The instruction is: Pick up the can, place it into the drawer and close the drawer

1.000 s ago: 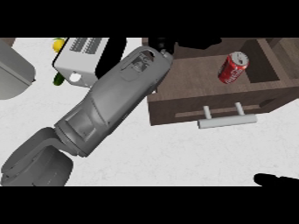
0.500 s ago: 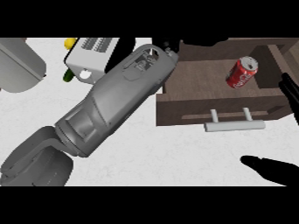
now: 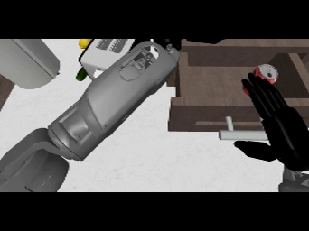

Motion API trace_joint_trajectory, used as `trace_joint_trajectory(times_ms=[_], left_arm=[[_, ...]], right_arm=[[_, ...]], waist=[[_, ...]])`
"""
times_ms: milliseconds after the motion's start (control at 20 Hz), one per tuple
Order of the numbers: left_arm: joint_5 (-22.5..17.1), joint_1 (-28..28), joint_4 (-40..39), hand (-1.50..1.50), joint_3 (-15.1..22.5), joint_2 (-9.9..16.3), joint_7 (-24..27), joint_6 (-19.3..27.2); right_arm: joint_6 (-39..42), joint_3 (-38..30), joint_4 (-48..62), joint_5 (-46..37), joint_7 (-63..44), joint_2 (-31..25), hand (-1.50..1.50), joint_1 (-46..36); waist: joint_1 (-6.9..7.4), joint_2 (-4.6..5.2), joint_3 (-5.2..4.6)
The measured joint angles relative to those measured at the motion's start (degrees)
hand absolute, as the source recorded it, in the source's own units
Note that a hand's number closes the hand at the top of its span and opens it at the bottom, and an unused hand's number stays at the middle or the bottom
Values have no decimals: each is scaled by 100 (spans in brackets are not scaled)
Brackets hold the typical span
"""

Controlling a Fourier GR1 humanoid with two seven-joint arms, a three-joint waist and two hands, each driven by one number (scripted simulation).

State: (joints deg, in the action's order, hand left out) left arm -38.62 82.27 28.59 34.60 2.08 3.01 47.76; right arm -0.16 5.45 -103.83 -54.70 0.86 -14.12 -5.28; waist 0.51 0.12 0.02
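A steep downward view of a white speckled kitchen counter (image 3: 150, 158). At the upper right, a brown wooden drawer (image 3: 210, 85) stands open, with a pale bar handle (image 3: 241, 134) on its front panel. Inside the drawer, toward its right end, sits a red soda can with a silver top (image 3: 266, 73); any lettering on the can is too small to read.

The robot's right hand (image 3: 284, 131), black, rises from the lower right with its fingers held straight and together, the thumb spread out to the left. It grasps nothing. Its fingertips (image 3: 252, 84) reach over the drawer's front edge and end just beside the can; whether they touch it cannot be told.

The grey left forearm (image 3: 110, 99) crosses the middle diagonally, running up toward the drawer's left corner. The left hand (image 3: 167, 44) is mostly hidden beyond it, so its fingers cannot be judged.

At the upper left lie a rounded grey appliance (image 3: 27, 63) and a white ridged box (image 3: 107, 49), with something yellow and green (image 3: 84, 43) partly visible behind it.
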Motion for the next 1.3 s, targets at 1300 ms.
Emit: trace_joint_trajectory(times_ms=[1300], left_arm=[[754,-1518,3153,-150,149,2143,-1889,-153]], right_arm=[[-3232,-883,5291,-1232,734,551,-150,-2584]], waist=[[247,-72,-54]])
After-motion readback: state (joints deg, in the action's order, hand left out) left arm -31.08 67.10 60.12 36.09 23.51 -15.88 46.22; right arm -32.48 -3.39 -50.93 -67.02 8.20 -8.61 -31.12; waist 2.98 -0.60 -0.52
